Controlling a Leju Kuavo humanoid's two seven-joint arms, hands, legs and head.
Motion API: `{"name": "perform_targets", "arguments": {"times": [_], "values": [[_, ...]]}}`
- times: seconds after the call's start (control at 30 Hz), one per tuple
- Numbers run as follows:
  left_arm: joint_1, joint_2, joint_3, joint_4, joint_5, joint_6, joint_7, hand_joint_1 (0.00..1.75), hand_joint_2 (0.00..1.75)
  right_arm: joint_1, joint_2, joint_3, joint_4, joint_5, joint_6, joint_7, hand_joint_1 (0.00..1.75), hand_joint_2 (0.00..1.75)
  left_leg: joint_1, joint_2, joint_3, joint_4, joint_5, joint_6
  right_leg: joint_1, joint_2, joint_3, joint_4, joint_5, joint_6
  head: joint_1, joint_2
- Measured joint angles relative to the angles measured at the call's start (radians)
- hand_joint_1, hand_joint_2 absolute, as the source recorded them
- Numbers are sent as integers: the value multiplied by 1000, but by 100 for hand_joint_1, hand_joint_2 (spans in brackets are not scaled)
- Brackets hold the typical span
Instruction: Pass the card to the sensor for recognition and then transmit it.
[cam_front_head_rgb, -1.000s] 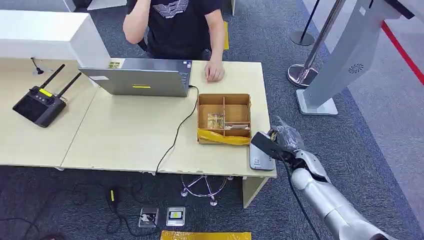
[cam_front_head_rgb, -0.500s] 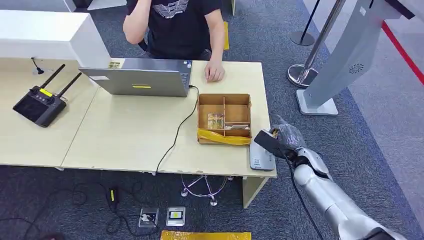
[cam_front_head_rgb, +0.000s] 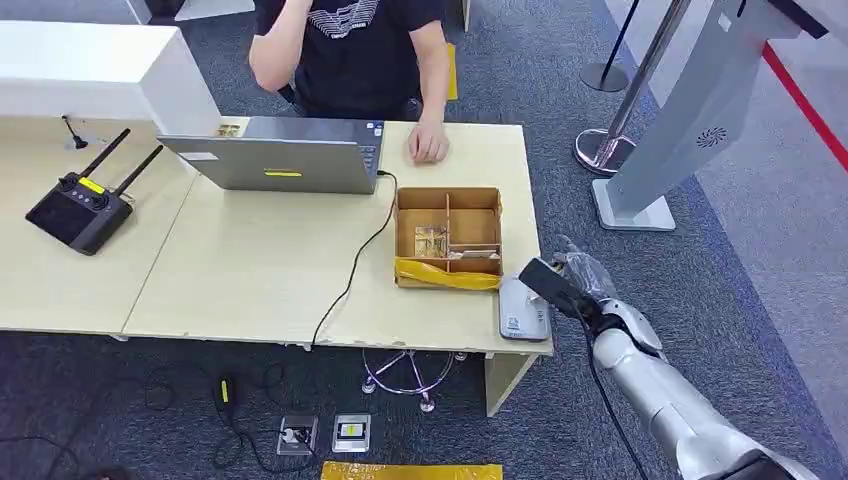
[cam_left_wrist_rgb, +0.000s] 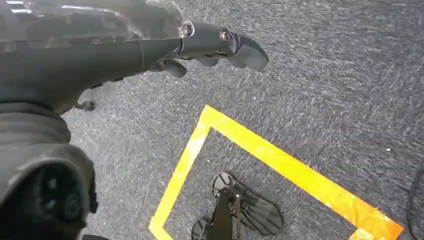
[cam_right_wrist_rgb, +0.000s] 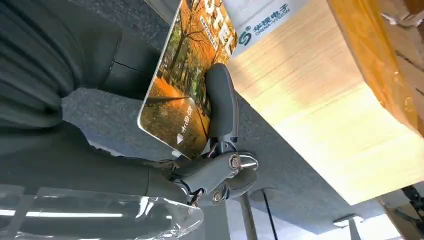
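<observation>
Card with an autumn-tree picture sits pinched in my right hand, just off the desk's right edge beside the grey sensor marked "CHINA-VISION". My left hand hangs over carpet, fingers loosely extended, holding nothing. Farther in stands the cardboard box.

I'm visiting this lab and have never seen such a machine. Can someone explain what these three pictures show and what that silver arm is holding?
It is a humanoid robot. The wide picture is its head camera; the other two sit at its wrists. Its right hand holds a card printed with autumn trees, beside a grey sensor at the desk's corner. Also there: a cardboard box, a laptop, a remote controller. A person sits opposite. The left hand hangs over carpet, holding nothing.
</observation>
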Motion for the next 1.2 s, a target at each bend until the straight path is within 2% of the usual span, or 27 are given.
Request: {"name": "perform_targets", "arguments": {"times": [0.33, 0.57, 0.73, 0.93, 1.2], "values": [[0, -5, 8, -5, 5, 13, 25, 0, 0, 37, 0, 0, 42, -51, -40, 5, 175, 175, 0, 1, 1, 0, 0, 0, 0, 0, 1, 0, 0, 0, 0, 0], [0, -7, 8, -7, 5, 17, 25, 0, 0, 37, -2, 0, 50, -58, -40, 5, 175, 175, 0, 3, 3, 0, 0, 0, 0, 3, 2, 0, 1, 0, 0, 0], [0, -7, 8, -8, 0, 16, 25, 0, 0, 27, -12, -1, 59, -74, -73, -10, 175, 175, 0, 3, 3, 1, 0, 0, 0, 3, 3, 0, 2, 1, 0, 0], [0, -6, 8, -8, -17, 0, 24, 0, 0, -44, -37, -10, 71, -90, -76, -57, 175, 175, 0, 3, 2, 1, 0, 0, 0, 3, 2, 0, 3, 2, 0, 0], [0, 0, 8, -8, -40, -37, 0, 0, 0, -182, -52, -24, 66, -76, -79, -63, 175, 175, 0, 3, 1, 1, 0, 0, 0, 3, 1, 0, 3, 2, 0, 0]]}}
